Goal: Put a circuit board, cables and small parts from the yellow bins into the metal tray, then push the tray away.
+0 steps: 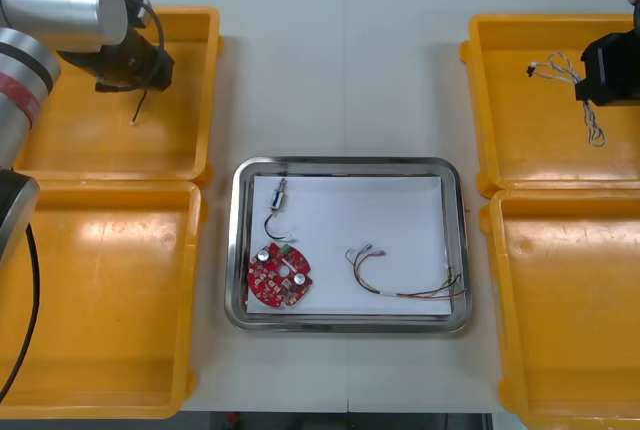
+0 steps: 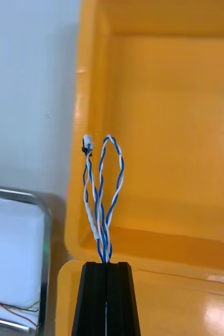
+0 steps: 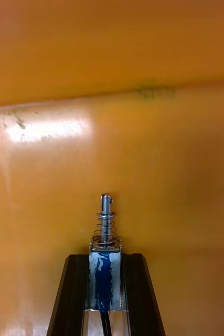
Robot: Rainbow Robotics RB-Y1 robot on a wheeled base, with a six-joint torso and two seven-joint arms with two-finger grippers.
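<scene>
Jaws of the right gripper [image 2: 106, 265] hide the gripped end of the twisted blue and white cable [image 2: 104, 199]. Jaws of the left gripper [image 3: 105, 257] hide the sides of the small metal part [image 3: 105, 231].

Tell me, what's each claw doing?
Left gripper: shut on small metal part, over far left yellow bin.
Right gripper: shut on twisted blue and white cable, over far right yellow bin.
</scene>
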